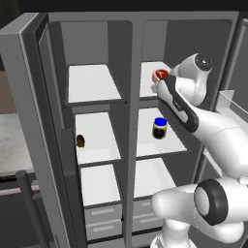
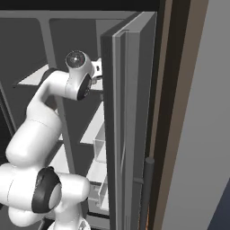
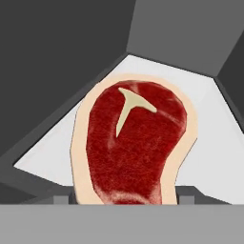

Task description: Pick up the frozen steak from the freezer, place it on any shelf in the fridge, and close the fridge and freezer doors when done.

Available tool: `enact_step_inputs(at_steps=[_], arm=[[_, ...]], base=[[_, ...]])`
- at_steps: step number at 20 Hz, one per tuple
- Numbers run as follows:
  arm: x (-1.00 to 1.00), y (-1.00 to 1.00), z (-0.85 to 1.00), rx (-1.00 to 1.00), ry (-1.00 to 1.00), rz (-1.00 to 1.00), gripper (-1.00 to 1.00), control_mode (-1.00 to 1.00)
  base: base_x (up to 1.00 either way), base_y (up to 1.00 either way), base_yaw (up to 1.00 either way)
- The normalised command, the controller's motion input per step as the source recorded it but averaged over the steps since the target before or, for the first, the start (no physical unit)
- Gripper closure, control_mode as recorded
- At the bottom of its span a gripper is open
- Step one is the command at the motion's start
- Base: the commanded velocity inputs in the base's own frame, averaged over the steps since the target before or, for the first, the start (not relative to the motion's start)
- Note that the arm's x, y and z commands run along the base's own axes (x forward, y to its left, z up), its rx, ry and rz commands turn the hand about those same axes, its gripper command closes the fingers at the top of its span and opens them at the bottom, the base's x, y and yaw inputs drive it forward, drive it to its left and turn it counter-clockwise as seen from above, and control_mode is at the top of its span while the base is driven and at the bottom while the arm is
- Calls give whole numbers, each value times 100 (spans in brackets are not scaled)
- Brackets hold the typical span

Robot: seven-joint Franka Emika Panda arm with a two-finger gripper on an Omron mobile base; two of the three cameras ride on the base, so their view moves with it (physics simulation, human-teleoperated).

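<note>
The claw (image 3: 125,199) grips the steak (image 3: 133,143): its two dark tips show at the slab's near edge, one on each side, pressed against the tan rim. The steak is a flat, rounded slab, grainy dark red on top with a pale T-shaped bone mark and a smooth tan band of fat all round. It sits over the top shelf (image 1: 149,77) of the fridge (image 1: 167,29), a smooth white board with a thin grey edge; whether it touches the board cannot be told. In the left base view the steak (image 1: 161,74) shows as a small red disc at the end of the glossy white arm.

One shelf lower stands a dark jar (image 1: 159,129) with a blue lid. In the freezer (image 1: 92,43), the narrower left half with the same flat white boards, a small brown oval lump (image 1: 81,141) lies on the middle board. Grey drawers (image 1: 103,222) sit below. Both tall matte grey doors (image 2: 130,121) stand open.
</note>
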Motion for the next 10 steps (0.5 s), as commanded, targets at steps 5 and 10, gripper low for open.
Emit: enact_step_inputs(at_steps=[5,10], arm=[[24,-2,0,0,0,0,100,-100],[18,-5,0,0,0,0,100,-100]], base=[[0,0,0],[0,0,0]])
